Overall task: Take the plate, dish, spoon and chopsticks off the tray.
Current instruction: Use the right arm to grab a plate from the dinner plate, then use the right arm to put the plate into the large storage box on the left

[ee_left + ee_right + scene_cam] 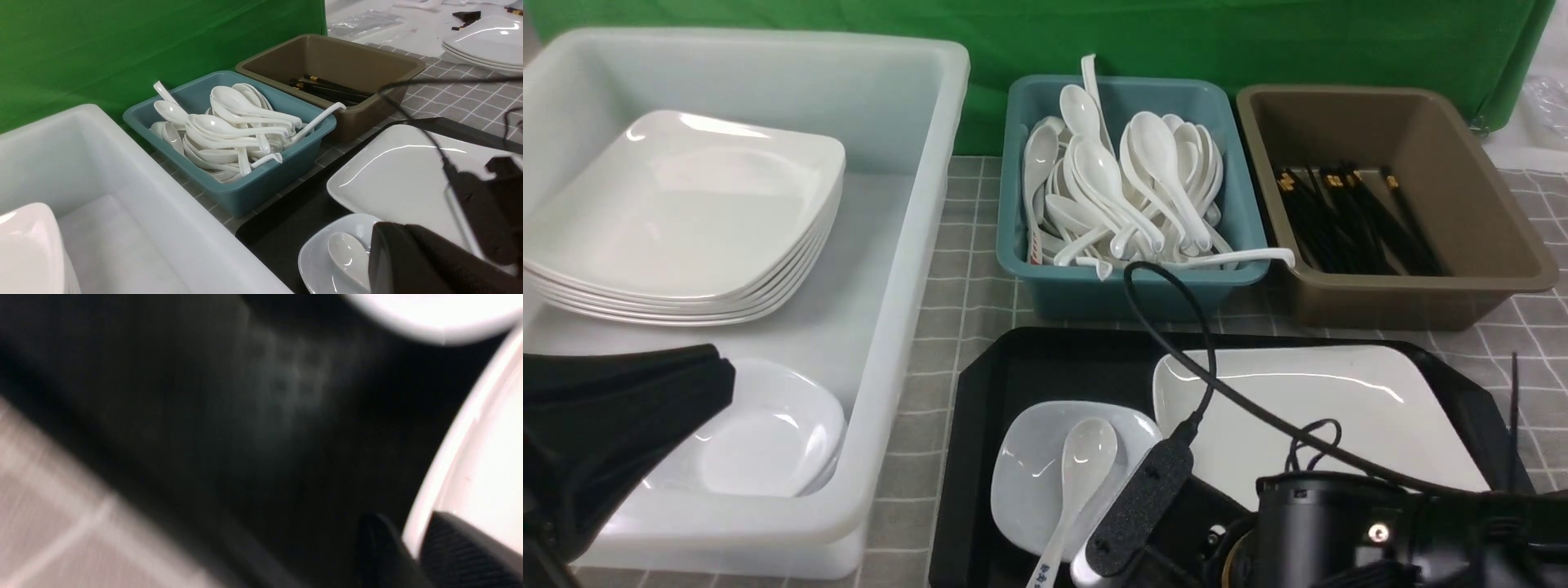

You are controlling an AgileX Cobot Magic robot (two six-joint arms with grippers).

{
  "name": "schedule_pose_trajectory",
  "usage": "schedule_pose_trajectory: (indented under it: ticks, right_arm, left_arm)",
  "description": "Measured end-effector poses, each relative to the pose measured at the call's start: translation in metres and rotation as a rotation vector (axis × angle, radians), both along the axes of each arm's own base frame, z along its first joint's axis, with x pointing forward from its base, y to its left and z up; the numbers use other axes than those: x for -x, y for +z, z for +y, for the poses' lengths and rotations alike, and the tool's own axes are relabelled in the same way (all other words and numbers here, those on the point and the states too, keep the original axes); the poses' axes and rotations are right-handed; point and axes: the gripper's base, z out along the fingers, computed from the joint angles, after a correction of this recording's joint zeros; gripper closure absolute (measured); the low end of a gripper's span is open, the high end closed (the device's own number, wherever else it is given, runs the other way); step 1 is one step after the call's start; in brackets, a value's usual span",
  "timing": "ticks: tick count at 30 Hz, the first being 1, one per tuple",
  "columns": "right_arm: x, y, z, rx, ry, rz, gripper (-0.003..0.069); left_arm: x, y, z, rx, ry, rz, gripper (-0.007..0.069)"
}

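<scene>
The black tray [1045,367] holds the large white plate [1339,416] and, to its left, the small dish [1029,465] with the spoon [1086,457] lying in it. My right gripper [1127,531] is at the plate's near left corner. In the right wrist view its two fingers [408,535] are closing on the plate's rim [482,457], one on each side. My left gripper [629,408] hangs shut and empty over the near end of the white bin. Its dark tip [380,245] hides part of the dish [318,261]. The chopsticks are in the brown tub behind the tray.
A big white bin [907,245] on the left holds stacked plates [678,220] and small dishes [768,433]. Behind the tray stand a teal tub [1127,286] full of spoons and a brown tub [1421,286] with black chopsticks. A cable [1209,359] arcs over the plate.
</scene>
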Motion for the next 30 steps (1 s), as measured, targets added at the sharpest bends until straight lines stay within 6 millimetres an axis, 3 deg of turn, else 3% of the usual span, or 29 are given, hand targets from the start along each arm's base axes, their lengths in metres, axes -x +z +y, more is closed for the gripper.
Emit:
schedule_pose_trajectory:
  ticks: [2,3,4,5,6,12,16,24,30]
  right_arm:
    - [0.008,0.029,-0.001,-0.006,0.000,-0.027,0.0555]
    - [0.010,0.034,-0.002,-0.015,0.003,-0.033,0.0558]
    - [0.013,0.055,-0.004,-0.039,-0.001,-0.055,0.0577]
    - [0.014,0.060,-0.005,-0.044,-0.005,-0.057,0.0581]
    - [0.018,0.085,-0.009,-0.099,-0.017,-0.078,0.0592]
    - [0.020,0.157,-0.019,-0.197,-0.030,-0.149,0.0589]
    - [0.017,0.177,-0.020,-0.202,0.006,-0.208,0.0592]
    - [0.017,0.180,-0.018,-0.198,0.041,-0.210,0.0592]
    - [0.006,0.208,0.005,-0.248,0.194,-0.289,0.0592]
  left_arm:
    - [0.000,0.000,0.000,-0.011,0.002,-0.006,0.0613]
    - [0.000,0.000,0.000,-0.011,0.002,-0.006,0.0613]
    - [0.000,0.000,0.001,-0.014,0.003,-0.008,0.0613]
    - [0.000,0.000,0.001,-0.015,0.003,-0.008,0.0613]
    - [0.000,0.000,0.001,-0.015,0.004,-0.008,0.0613]
    - [-0.002,-0.001,0.003,-0.009,0.042,0.008,0.0613]
    - [-0.003,-0.002,0.006,0.005,0.078,0.025,0.0613]
    - [-0.004,-0.004,0.007,-0.020,0.095,0.041,0.0613]
    - [-0.004,0.008,0.025,-0.098,0.256,0.064,0.0613]
